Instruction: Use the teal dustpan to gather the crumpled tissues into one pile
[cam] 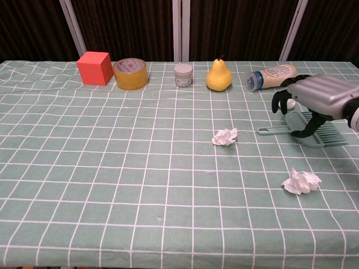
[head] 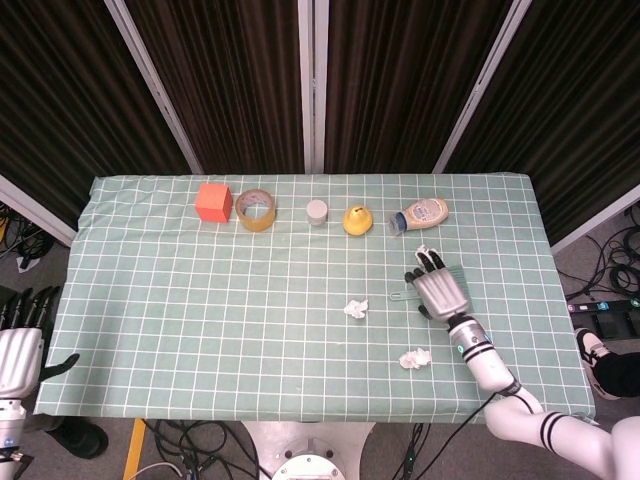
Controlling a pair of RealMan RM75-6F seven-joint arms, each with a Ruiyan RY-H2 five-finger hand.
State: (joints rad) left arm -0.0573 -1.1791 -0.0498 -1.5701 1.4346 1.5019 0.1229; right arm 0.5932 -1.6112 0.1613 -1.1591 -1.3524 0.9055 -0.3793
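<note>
The teal dustpan lies at the right of the table, its handle pointing left; in the head view only the handle and part of the bristles show. My right hand hovers over the pan with fingers curved down and apart, holding nothing. One crumpled tissue lies left of the handle, another tissue lies nearer the front edge, and a third tissue peeks out behind the hand. My left hand stays off the table's left front corner, fingers spread and empty.
Along the back edge stand an orange cube, a tape roll, a small jar, a yellow pear and a lying sauce bottle. A green checked cloth covers the table.
</note>
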